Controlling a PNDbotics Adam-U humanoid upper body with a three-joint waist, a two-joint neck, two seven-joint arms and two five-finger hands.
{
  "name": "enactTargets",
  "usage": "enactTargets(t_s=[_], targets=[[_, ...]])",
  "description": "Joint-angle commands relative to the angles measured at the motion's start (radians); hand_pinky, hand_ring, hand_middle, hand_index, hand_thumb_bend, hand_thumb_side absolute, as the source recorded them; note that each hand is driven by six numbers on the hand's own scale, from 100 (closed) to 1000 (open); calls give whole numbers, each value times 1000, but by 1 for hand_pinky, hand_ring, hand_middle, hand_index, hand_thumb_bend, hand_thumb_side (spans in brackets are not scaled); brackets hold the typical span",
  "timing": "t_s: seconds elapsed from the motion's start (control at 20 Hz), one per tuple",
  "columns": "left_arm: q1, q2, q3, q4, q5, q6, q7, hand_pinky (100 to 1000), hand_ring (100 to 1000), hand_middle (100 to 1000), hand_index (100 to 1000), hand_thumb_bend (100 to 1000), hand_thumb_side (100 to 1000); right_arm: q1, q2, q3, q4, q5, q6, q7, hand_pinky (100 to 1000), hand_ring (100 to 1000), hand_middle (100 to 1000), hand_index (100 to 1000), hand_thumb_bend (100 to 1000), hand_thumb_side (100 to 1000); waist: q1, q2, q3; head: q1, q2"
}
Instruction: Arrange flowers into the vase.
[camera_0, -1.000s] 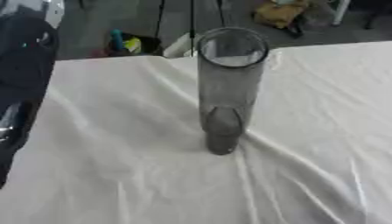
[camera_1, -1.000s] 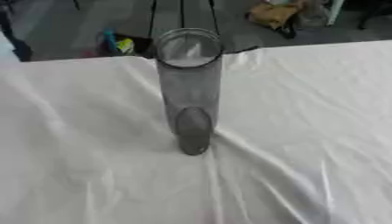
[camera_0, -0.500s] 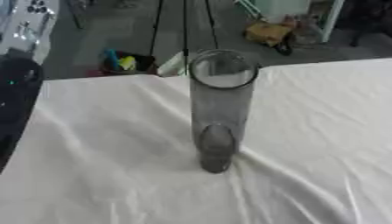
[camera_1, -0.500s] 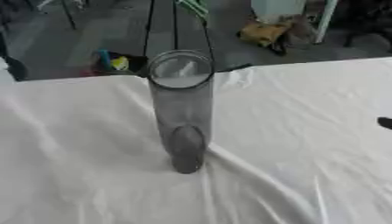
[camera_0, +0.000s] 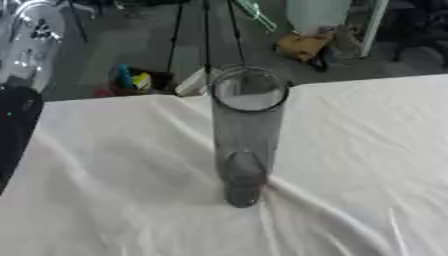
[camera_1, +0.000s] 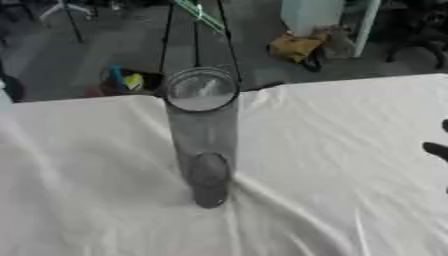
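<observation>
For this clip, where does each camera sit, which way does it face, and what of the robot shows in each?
Left eye view: in the head, looking down at the vase on the white tablecloth; the left arm shows at the left edge.
Right eye view: beside it, same downward aim; only dark fingertips of the right hand show at the right edge.
Shared: the upright vase with no flowers in it, the cloth, and the floor clutter beyond.

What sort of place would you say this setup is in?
Probably a lab or workshop: a table under a white cloth with a tall clear vase, black tripod legs and clutter on the bare floor behind.
</observation>
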Motion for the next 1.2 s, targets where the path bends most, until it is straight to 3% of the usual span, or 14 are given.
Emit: enactTargets(t_s=[0.05, 0.5, 1.2], targets=[[-14, 28, -5, 0, -25, -20, -2, 100, 100, 100, 368, 100, 582, -7, -22, -3, -20, -6, 3, 0, 792, 924, 313, 487, 100, 999, 12, -27, 0, -4, -15], [-8, 27, -23, 8, -49, -10, -16, 100, 100, 100, 367, 100, 574, -11, -18, -3, -20, -2, 6, 2, 793, 930, 313, 488, 100, 1000, 13, -21, 1, -2, -1], [-8, 30, -28, 7, -92, 99, -55, 100, 100, 100, 364, 100, 566, -13, -15, -1, -20, 2, 14, 7, 796, 937, 313, 489, 100, 1000, 13, -19, 9, -1, 56]])
